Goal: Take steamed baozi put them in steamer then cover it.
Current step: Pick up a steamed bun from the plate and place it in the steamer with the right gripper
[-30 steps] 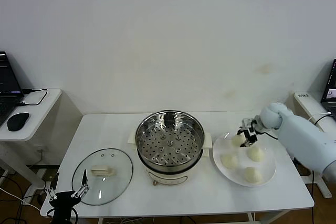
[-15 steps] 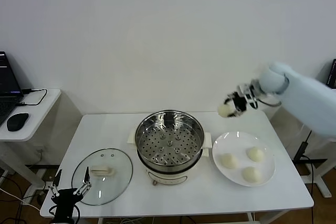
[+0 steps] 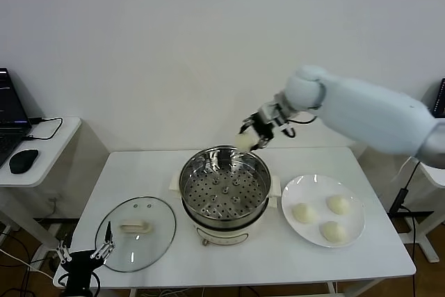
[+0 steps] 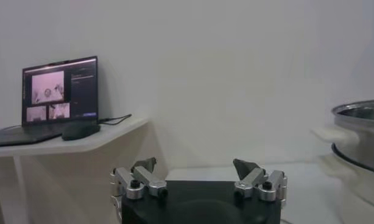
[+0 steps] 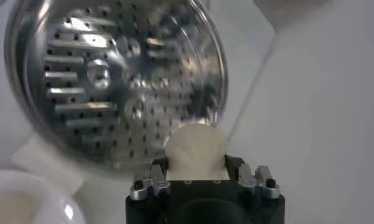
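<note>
My right gripper (image 3: 252, 135) is shut on a cream-white baozi (image 3: 244, 142) and holds it in the air above the far rim of the steamer (image 3: 224, 187). In the right wrist view the baozi (image 5: 195, 150) sits between the fingers, with the perforated tray (image 5: 117, 79) beyond it. The tray holds no buns. Three more baozi (image 3: 304, 213) lie on the white plate (image 3: 356, 231) to the right of the steamer. The glass cover (image 3: 136, 232) with its cream handle lies flat on the table at the front left. My left gripper (image 3: 85, 254) is open, parked low off the table's front left corner.
A side table (image 3: 42, 145) at the far left carries a laptop (image 3: 8, 122) and a mouse (image 3: 23, 161); both also show in the left wrist view (image 4: 53, 100). A white wall stands behind the table. Bare table top lies in front of the steamer.
My right gripper lifted one baozi off the plate and carried it up and to the left, from above the plate to above the steamer's far rim. The left arm barely moved.
</note>
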Tool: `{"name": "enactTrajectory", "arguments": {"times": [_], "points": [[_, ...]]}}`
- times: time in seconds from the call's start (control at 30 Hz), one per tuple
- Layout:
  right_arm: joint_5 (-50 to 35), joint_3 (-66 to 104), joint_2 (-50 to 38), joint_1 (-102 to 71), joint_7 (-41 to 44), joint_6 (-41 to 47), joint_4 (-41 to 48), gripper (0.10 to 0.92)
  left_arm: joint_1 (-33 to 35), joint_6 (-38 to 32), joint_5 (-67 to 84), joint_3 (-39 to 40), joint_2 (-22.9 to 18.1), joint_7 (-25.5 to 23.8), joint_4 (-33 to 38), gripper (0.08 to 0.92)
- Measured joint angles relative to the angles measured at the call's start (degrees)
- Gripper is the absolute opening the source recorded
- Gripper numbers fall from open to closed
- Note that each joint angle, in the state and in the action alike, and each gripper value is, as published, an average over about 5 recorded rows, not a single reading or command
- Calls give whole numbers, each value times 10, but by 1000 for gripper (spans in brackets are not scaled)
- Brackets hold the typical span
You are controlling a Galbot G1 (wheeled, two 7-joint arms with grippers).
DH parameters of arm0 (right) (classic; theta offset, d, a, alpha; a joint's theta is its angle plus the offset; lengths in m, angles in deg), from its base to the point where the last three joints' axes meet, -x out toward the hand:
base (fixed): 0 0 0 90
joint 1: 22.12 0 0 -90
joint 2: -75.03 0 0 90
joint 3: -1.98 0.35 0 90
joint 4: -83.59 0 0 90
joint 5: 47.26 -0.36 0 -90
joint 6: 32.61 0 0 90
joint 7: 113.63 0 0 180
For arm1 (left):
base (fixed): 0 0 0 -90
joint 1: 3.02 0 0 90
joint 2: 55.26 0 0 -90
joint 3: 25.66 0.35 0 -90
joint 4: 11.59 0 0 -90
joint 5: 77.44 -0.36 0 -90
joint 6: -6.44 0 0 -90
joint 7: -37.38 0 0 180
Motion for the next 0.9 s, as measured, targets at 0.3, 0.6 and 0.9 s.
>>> {"name": "enactTrajectory", "arguments": {"times": [0.3,0.6,0.9], "points": [[89,-26,50,-14,-28,-75,25,594,-1,1,0,-3,-6,0,4,823],[179,-27,80,-46,-54,-137,64,594,-2,2,1,-3,-9,0,5,823],[240,-14,95,-72,-78,-177,98,657,-1,2,1,-4,-11,0,7,823]]}}
